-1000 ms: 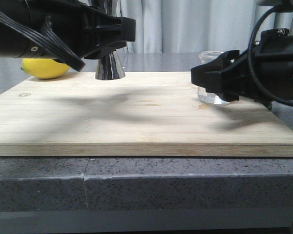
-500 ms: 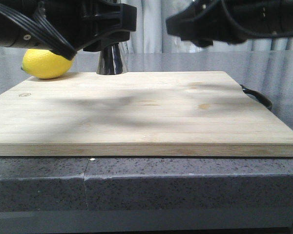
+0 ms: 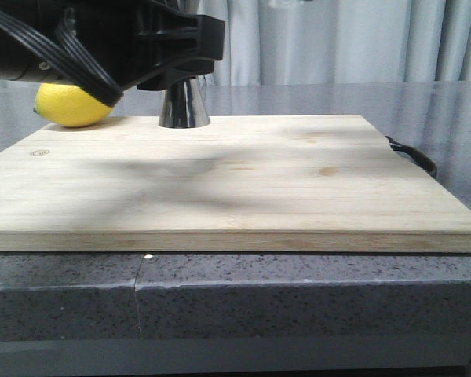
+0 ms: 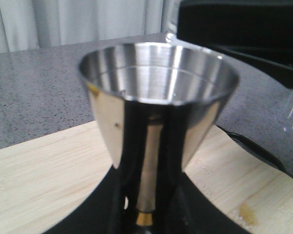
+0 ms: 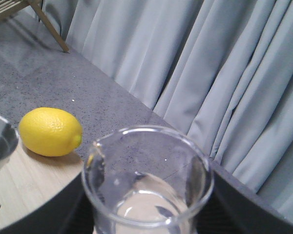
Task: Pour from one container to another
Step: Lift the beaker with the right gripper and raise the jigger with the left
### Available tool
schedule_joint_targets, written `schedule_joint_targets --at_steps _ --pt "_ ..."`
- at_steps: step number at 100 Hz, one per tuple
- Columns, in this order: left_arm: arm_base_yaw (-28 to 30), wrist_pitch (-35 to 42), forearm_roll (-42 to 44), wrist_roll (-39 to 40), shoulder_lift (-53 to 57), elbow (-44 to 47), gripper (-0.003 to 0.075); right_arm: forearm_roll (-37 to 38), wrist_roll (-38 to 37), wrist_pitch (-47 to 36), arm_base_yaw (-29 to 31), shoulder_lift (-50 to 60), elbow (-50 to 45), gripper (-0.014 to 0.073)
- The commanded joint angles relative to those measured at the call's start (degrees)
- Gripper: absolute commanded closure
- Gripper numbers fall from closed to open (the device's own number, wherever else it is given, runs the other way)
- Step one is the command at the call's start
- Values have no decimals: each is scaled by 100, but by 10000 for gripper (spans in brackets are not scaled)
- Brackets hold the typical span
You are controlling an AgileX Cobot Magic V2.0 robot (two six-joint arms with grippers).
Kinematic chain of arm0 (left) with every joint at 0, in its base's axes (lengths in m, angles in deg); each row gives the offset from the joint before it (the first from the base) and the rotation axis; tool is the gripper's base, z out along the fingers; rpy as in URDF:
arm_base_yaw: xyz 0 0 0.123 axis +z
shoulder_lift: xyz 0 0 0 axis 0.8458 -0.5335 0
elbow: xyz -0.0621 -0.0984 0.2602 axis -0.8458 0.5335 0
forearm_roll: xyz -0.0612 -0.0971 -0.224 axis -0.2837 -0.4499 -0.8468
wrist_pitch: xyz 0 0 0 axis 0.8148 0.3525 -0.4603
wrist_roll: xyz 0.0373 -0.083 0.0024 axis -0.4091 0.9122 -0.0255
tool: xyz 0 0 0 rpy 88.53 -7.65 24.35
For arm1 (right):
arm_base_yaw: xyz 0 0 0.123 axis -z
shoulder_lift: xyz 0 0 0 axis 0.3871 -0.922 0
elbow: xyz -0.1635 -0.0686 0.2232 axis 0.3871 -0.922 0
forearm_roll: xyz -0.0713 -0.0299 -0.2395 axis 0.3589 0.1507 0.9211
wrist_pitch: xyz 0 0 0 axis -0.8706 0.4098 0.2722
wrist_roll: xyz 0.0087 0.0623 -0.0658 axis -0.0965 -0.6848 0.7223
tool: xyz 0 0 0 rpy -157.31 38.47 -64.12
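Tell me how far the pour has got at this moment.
Done: both vessels are gripped. The left gripper holds the jigger at its waist, its base above the board. The right gripper, its fingers hidden, carries the beaker up beside the jigger. Left: tipping; the beaker looks upright, and the jigger's bowl shows no liquid.

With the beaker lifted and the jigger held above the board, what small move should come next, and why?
Probably bring the beaker over the jigger and start tipping its lip toward the open cup: the left gripper steadies the jigger's waist, its cup looks empty, and the right arm already sits just beside its rim.
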Motion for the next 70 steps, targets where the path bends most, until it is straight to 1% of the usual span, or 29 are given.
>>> schedule_joint_targets --at_steps 1,17,32,59,70 --pt "-102 414 126 80 226 -170 739 99 64 -352 -16 232 301 286" --pt "-143 414 138 137 226 -170 739 302 64 -327 -16 313 437 286" --pt "-143 414 138 137 226 -170 739 804 64 -318 -16 405 508 286" --pt "-143 414 149 176 226 -170 739 1314 64 -334 -16 540 555 287" --pt "-151 414 450 448 226 -170 739 1544 64 -365 -16 540 578 287"
